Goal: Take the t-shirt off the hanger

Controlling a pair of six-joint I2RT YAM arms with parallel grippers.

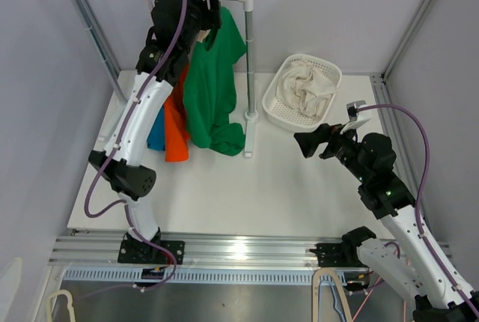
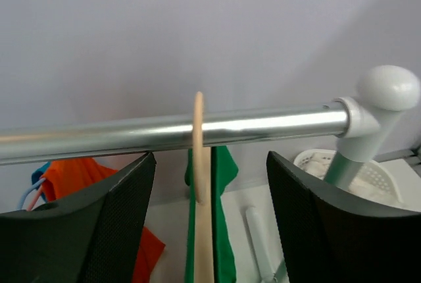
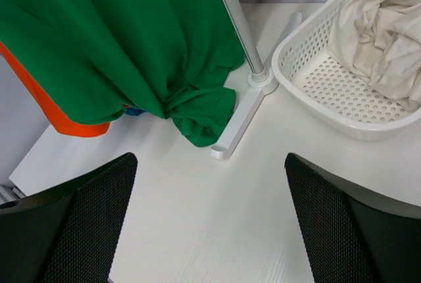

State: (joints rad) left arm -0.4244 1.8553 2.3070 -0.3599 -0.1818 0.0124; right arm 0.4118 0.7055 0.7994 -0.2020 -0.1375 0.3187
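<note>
Green cotton t-shirt [image 1: 213,90]: hung from pale wooden hanger [image 2: 199,151] hooked over silver metal rail [image 2: 99,137]. Left claw [image 2: 210,164]: spread, straddling the hook untouched, apparently placed to seize it. Right claw [image 3: 210,164]: spread, empty, hovered above white surface [image 3: 197,230].

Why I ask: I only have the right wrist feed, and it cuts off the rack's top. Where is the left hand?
Observer: The left hand is up at the rail, above the green t-shirt.
Operator: Has it gripped the hanger?
Observer: No. Its fingers stand open on either side of the wooden hanger, apart from it.
Operator: Is the hanger off the rail yet?
Observer: No, its hook sits over the rail.
</note>
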